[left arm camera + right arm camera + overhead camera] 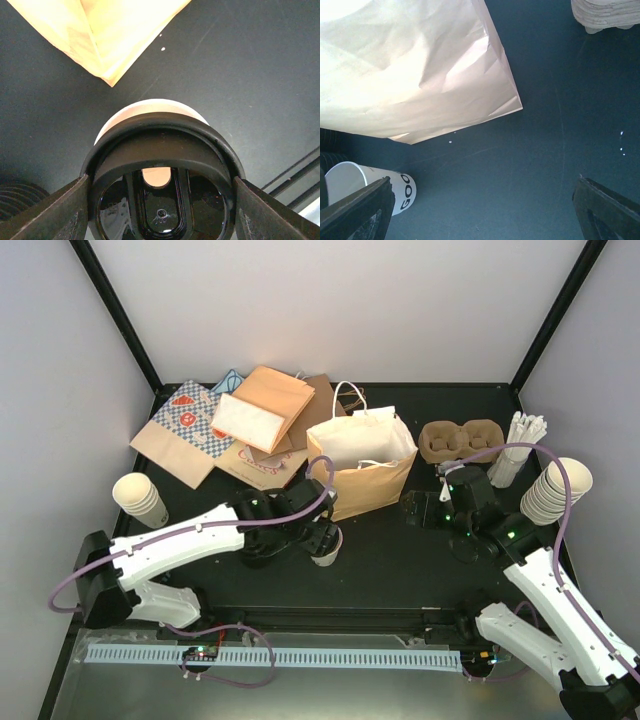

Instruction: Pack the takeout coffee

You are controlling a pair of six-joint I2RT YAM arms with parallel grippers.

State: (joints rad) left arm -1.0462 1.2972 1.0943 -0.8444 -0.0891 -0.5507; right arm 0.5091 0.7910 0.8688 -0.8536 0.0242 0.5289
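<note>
A cream paper cup stands on the black table in front of the open paper bag. My left gripper hovers just over the cup and is shut on a round black lid, one finger against each side. In the left wrist view the cup's rim peeks out beyond the tilted lid. From the right wrist the cup shows an uncovered mouth. The brown pulp carrier sits behind the bag's right side. My right gripper hangs open and empty right of the bag.
Stacks of lidless cups stand at the far left and far right. White straws stand beside the carrier. Flat paper bags are piled at the back left. A dark ribbed stack lies left of the cup.
</note>
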